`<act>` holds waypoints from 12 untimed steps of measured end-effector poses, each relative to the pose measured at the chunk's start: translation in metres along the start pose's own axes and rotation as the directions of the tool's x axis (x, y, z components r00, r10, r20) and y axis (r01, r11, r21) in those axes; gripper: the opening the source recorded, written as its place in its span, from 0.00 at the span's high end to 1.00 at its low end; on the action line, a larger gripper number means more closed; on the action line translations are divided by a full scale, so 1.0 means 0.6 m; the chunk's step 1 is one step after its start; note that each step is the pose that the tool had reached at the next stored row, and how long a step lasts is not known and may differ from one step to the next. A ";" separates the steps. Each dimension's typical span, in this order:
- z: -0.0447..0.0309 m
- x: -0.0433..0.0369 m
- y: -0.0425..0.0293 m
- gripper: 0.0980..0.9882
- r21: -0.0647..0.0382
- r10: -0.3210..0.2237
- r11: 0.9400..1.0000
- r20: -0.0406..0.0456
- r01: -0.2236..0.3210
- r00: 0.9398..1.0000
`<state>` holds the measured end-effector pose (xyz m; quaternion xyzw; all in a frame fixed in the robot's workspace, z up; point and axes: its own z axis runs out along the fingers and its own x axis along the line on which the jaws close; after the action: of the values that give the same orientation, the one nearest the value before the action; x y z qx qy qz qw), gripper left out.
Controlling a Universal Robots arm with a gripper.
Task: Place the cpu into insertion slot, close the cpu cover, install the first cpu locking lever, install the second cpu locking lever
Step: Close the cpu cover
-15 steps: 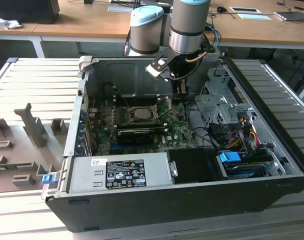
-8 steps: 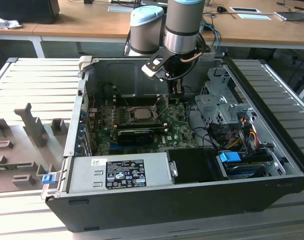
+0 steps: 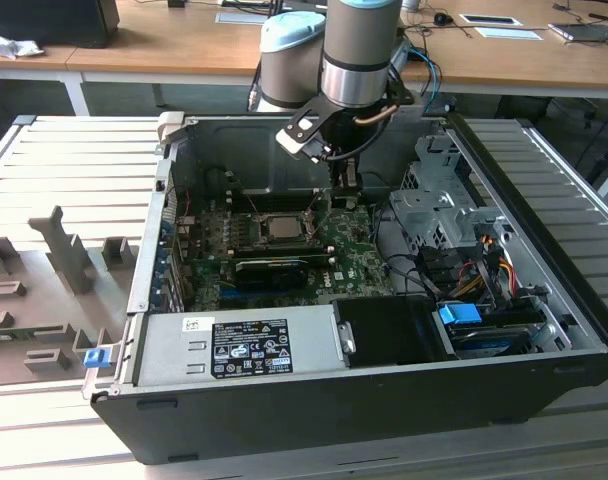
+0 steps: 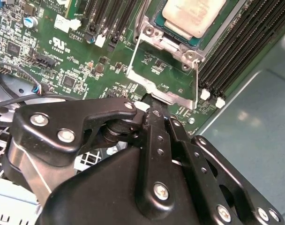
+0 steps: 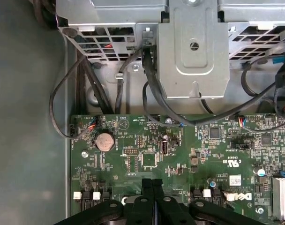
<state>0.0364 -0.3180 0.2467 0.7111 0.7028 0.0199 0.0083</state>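
Tabletop (image 3: 74,160): grey slats under the open computer case (image 3: 364,400).
Label (image 3: 252,347): white printed sticker on the power supply (image 3: 164,345).
Cpu cover (image 4: 163,93): tilted up, open.
Cpu (image 4: 191,16): seated in the insertion slot (image 4: 149,30).
My claw (image 4: 154,111): fingers pressed together, tips against the cover's lip.

Gripper (image 3: 346,198) low over the motherboard (image 3: 359,262), near the cpu (image 3: 281,226)

Open from overhead above the silver-topped square cpu (image 3: 281,226). Obstacles: thin grey metal cpu cover (image 4: 166,93) raised beside it; long black card (image 3: 274,268) just nearer the cam; perforated grey metal drive cage (image 3: 431,200) w/ black cables (image 5: 151,84) on exterior view's right.
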 end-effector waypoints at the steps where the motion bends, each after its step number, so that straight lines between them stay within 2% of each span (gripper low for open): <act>1: 0.000 0.000 -0.001 0.99 0.000 0.000 1.000 0.000 0.000 1.000; 4: 0.000 0.000 -0.007 0.99 0.000 0.000 1.000 0.000 0.000 1.000; 12: -0.001 0.000 -0.036 0.99 -0.001 0.000 1.000 0.000 0.000 1.000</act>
<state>0.0146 -0.3180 0.2463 0.7109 0.7029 0.0203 0.0086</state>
